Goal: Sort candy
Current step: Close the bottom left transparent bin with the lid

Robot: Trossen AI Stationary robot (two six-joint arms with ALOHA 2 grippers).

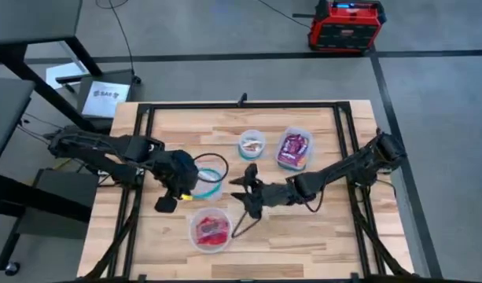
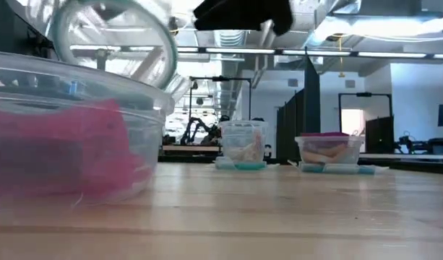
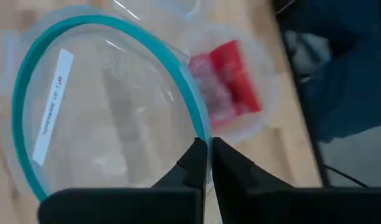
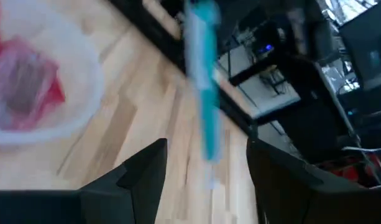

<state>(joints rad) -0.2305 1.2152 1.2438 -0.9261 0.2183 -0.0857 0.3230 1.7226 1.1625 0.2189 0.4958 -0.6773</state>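
Note:
My left gripper [image 1: 195, 179] is shut on a clear round lid with a teal rim [image 1: 211, 178], held above the table. Below it stands a round container [image 1: 211, 230] of red candy [image 3: 230, 78]. My right gripper [image 1: 243, 196] stands open just right of the lid, nothing between its fingers; the lid's rim [image 4: 202, 81] shows edge-on ahead of it. A round container with cream candy [image 1: 252, 144] and a rectangular one with purple candy [image 1: 294, 148] rest on their bases at the far middle. My left gripper pinches the lid's teal rim [image 3: 201, 127] between its two fingers, at the edge nearest the arm. The fingers come in from the table's left. The lid is lifted clear of the table and tilted [image 2: 113, 36], above the red-candy container [image 2: 62, 144].
A black frame [image 1: 241, 104] runs around the wooden table top. Bare wood lies at the near right [image 1: 319, 236] and near left [image 1: 138, 236]. In the low view the two far containers [image 2: 243, 144] [image 2: 329, 148] stand side by side.

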